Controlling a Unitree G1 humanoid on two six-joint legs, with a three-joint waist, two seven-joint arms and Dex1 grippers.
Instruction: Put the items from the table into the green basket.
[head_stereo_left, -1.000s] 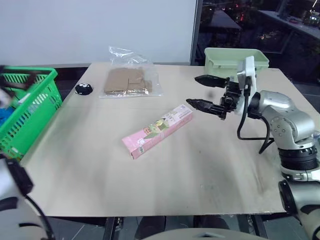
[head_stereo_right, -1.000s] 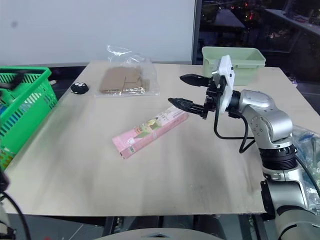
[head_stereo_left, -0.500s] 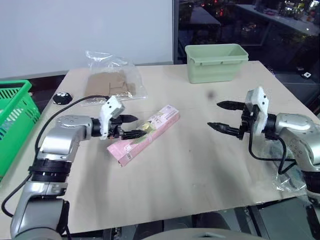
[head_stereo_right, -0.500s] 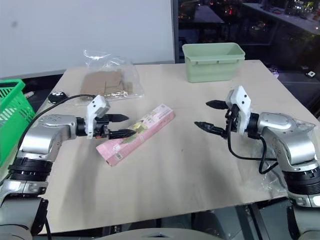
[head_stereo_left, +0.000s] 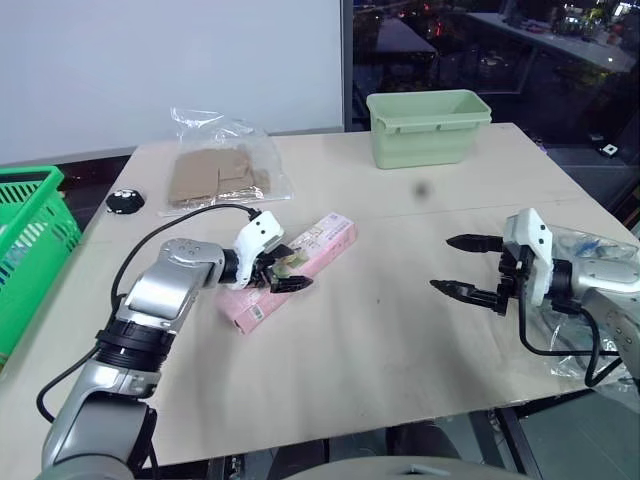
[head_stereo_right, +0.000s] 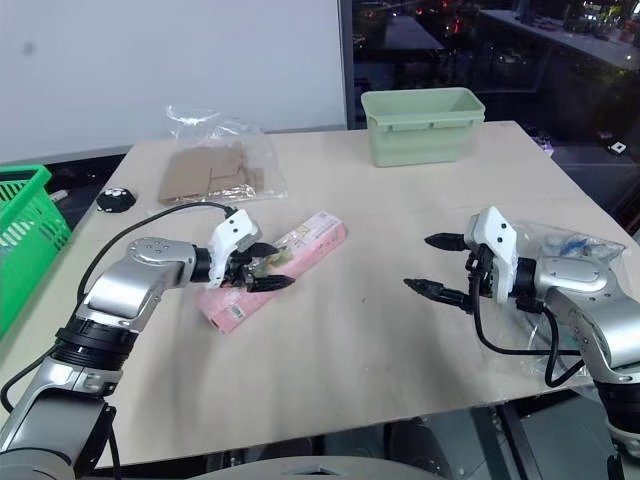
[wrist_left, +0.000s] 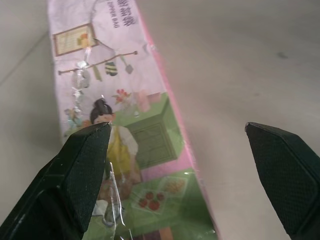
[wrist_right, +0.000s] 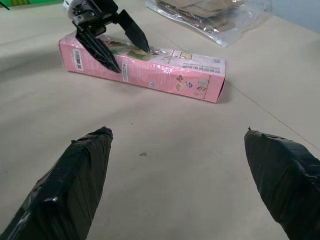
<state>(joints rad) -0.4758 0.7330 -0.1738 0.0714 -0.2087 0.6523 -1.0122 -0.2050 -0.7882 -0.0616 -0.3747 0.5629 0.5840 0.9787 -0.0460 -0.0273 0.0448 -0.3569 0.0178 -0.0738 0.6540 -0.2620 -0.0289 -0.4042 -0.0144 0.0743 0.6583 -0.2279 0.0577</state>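
The long pink-and-white carton (head_stereo_left: 325, 238) lies slantwise in the middle of the table (head_stereo_left: 380, 350). My left gripper (head_stereo_left: 288, 274) is open over the carton's middle, one finger on top of it and the other at its near side; the left wrist view shows the carton (wrist_left: 130, 100) running under and between the fingers. My right gripper (head_stereo_left: 443, 263) hangs open over bare table to the right of the carton, holding nothing. From the right wrist view the carton (wrist_right: 165, 75) lies ahead with the left gripper (wrist_right: 130, 57) on it. The green basket (head_stereo_left: 28, 182) stands past the table's left edge.
A clear plastic bag of flat brown pieces (head_stereo_left: 222, 172) lies at the back left, with a small black object (head_stereo_left: 125, 200) beside it. A pale mint-green tub (head_stereo_left: 428, 125) stands at the back. A crinkly clear bag (head_stereo_left: 600, 250) sits behind my right arm at the table's right edge.
The view has swung right. My left arm came from the basket side down onto the carton. My right gripper drew back from the carton, to the right and lower.
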